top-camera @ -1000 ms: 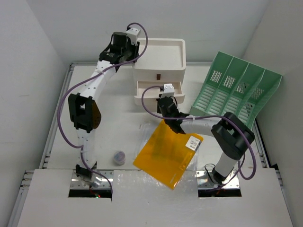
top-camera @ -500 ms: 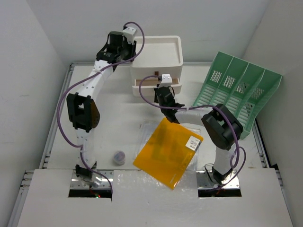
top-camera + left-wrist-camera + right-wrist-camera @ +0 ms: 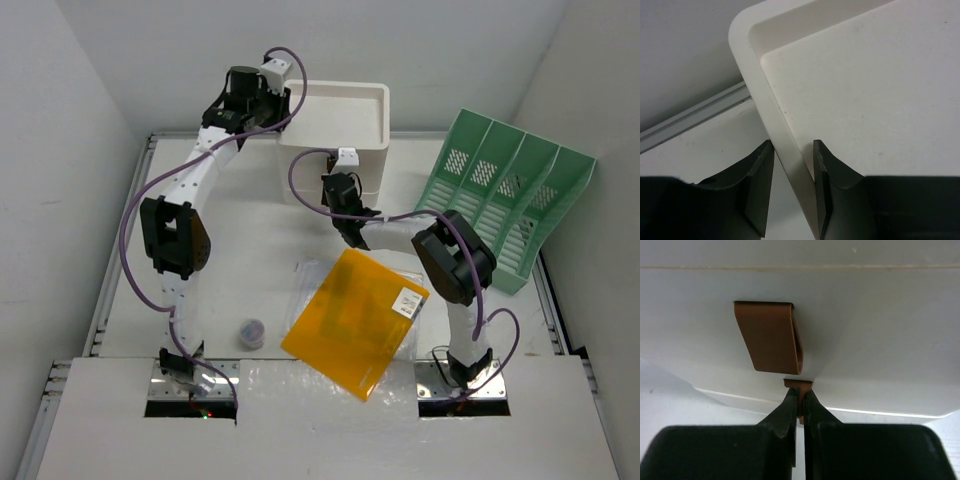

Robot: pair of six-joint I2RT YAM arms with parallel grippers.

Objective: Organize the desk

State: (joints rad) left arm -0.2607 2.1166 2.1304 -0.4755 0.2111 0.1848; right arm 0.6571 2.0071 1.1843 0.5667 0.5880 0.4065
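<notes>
Right wrist: right hand [image 3: 800, 399] pinches the lower brown tab [image 3: 798, 384], so push squarely far while left hand [image 3: 792, 150] clamps the drawer box [image 3: 754, 75].

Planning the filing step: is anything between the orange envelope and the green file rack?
Yes. The right arm itself lies across that path: its elbow sits between the orange envelope and the green file rack, while its end effector pinches the drawer box's brown tab. Nothing else visible does.

A robot lab cell: plain white walls [image 3: 60, 150] box in the desk [image 3: 250, 230].
</notes>
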